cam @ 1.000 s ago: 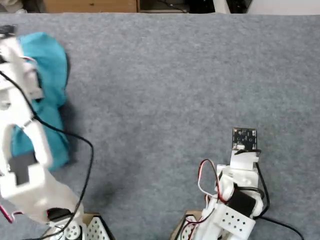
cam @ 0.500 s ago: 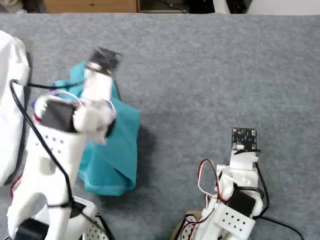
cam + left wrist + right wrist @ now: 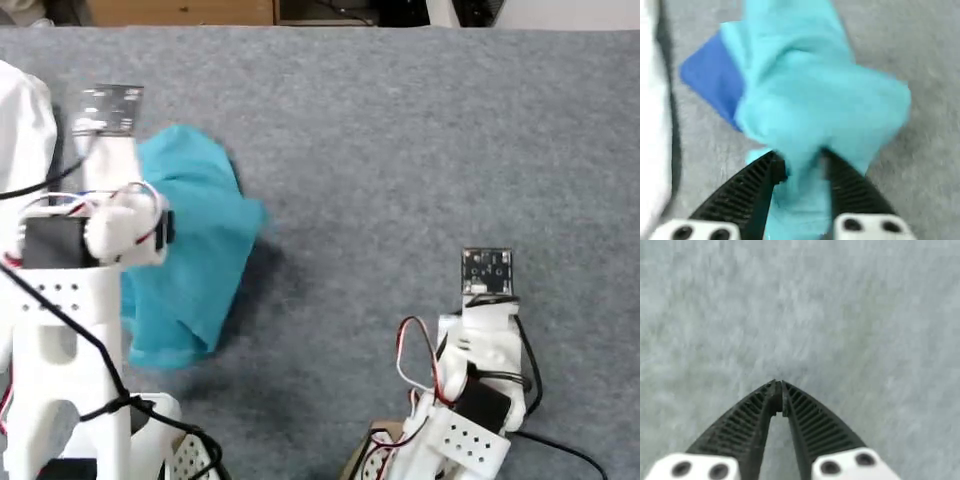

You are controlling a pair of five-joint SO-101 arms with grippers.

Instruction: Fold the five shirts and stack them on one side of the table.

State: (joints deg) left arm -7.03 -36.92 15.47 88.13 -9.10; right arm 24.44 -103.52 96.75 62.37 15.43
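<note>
The left gripper [image 3: 800, 162] is letting go of the bunched-up teal shirt [image 3: 820, 95]. The shirt sits on the left side of the grey desk [image 3: 420, 140], near a white shirt [image 3: 22, 130]. The right gripper [image 3: 778, 390] has its tips together, over the desk.

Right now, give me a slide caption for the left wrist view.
Left gripper letting go of a bunched teal shirt, grey table beneath, white cloth beside it.

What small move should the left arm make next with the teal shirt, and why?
Probably draw the teal shirt toward the middle of the grey table and lay it flat. The left gripper is letting go of it bunched up, close to the white shirt.
</note>
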